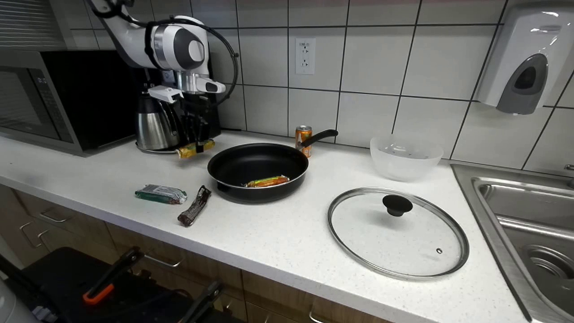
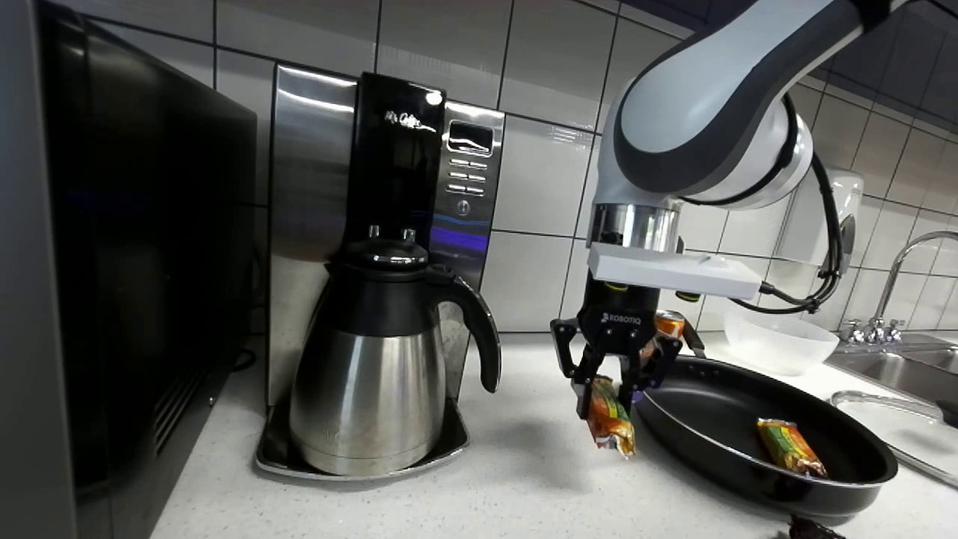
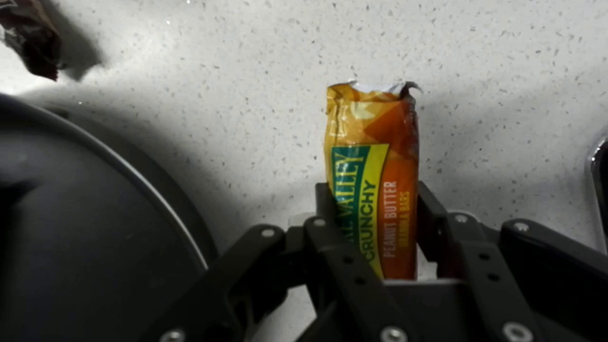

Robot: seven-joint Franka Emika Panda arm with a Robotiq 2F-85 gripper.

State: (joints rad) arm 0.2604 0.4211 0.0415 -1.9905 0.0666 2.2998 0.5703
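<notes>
My gripper (image 2: 605, 410) is shut on an orange and yellow peanut butter granola bar (image 3: 373, 137), gripped across its width. The held bar also shows in both exterior views (image 1: 186, 150) (image 2: 615, 436), a little above the counter. The gripper hides part of it. A black frying pan (image 1: 237, 159) stands beside the gripper; its rim shows in the wrist view (image 3: 142, 183). A similar orange and green bar (image 1: 267, 181) lies inside the pan (image 2: 711, 397). A dark brown wrapped bar (image 1: 195, 206) and a green and silver wrapped bar (image 1: 161, 194) lie on the counter.
A steel carafe (image 2: 367, 397) sits in a coffee maker (image 2: 314, 172) near the gripper, by a black microwave (image 1: 94, 94). An orange can (image 1: 303, 132) stands behind the pan. A glass lid (image 1: 390, 242), a frosted bowl (image 1: 406, 161) and a sink (image 1: 471, 184) are farther along.
</notes>
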